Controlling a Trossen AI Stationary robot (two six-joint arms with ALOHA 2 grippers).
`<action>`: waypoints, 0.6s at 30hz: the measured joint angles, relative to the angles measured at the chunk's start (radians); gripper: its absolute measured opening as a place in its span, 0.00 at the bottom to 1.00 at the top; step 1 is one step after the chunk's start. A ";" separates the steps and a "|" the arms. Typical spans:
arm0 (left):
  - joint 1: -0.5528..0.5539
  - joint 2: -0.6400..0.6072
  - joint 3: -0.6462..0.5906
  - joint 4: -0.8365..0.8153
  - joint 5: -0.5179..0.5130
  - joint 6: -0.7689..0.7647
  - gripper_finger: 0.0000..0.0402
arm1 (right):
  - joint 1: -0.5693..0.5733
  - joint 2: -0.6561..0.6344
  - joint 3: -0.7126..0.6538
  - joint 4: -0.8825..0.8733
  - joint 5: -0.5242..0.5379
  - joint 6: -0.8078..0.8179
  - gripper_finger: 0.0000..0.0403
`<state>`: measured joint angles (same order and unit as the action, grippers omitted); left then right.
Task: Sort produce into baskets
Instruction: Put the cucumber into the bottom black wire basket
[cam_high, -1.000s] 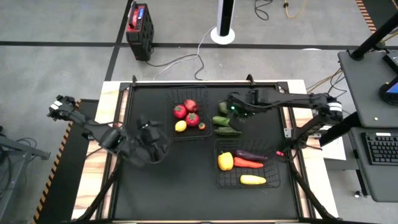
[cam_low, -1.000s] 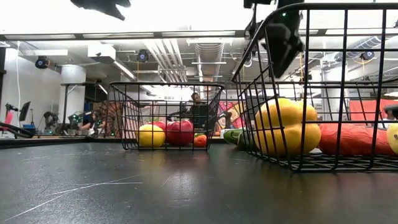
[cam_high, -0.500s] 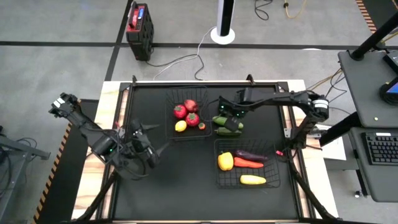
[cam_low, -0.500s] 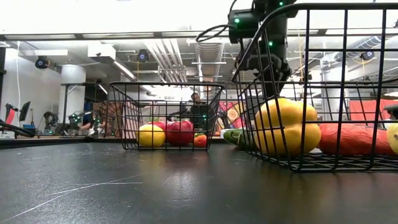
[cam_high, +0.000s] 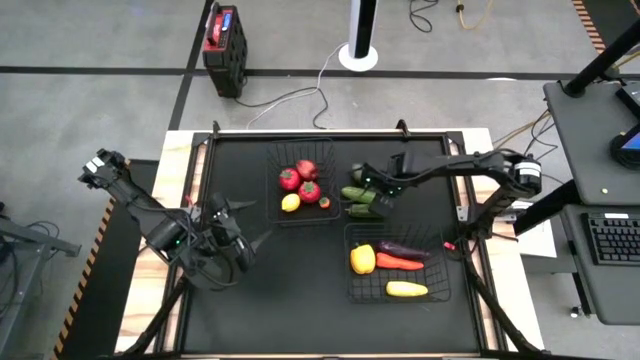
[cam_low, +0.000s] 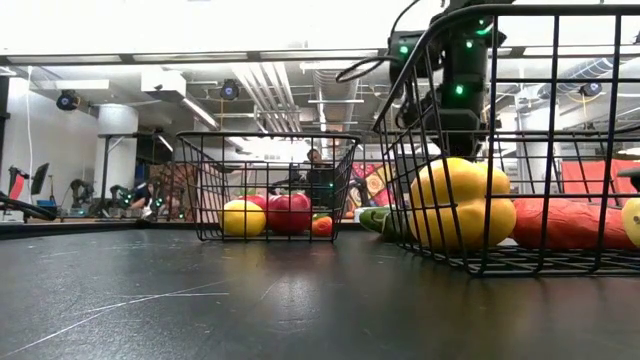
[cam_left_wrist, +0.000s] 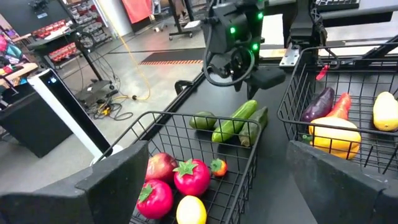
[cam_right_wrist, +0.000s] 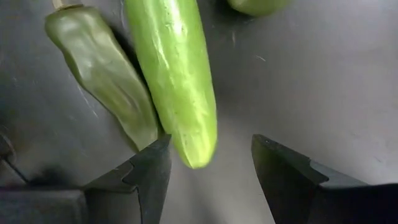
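— Hovering over the greens, is it? Where's the right gripper (cam_high: 372, 186)?

— Low over three green pieces lying on the mat (cam_high: 300, 310), between the baskets. Its fingers (cam_right_wrist: 146, 177) stand apart around the tip of the cucumber (cam_right_wrist: 174, 74), holding nothing; whether they touch the mat is hard to tell.

— What else is there?

— A pepper (cam_right_wrist: 102, 74) touches the cucumber's side; a third green piece (cam_right_wrist: 258, 5) is cut off at the frame edge.

— And the baskets?

— Far basket (cam_high: 300, 150), at 12 o'clock: red pieces, a lemon (cam_high: 290, 203). Near basket (cam_high: 352, 262), toward 4 o'clock: yellow, orange, purple pieces. From table height its wires hide much.

— Left gripper (cam_high: 243, 240)?

— At 9 o'clock, wide open, empty.
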<state>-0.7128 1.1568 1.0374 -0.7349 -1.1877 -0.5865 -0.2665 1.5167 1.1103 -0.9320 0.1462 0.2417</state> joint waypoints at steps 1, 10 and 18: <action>0.000 0.000 0.000 0.000 0.000 0.000 0.90 | -0.001 -0.001 -0.016 0.021 -0.005 0.000 0.53; 0.000 0.000 0.000 -0.007 -0.004 0.003 0.90 | -0.002 0.009 -0.069 0.131 -0.026 -0.004 0.53; 0.001 0.001 0.000 -0.015 -0.006 0.005 0.90 | -0.003 0.009 -0.069 0.147 -0.026 -0.006 0.53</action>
<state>-0.7116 1.1576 1.0374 -0.7502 -1.1934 -0.5819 -0.2691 1.5253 1.0409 -0.7853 0.1197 0.2353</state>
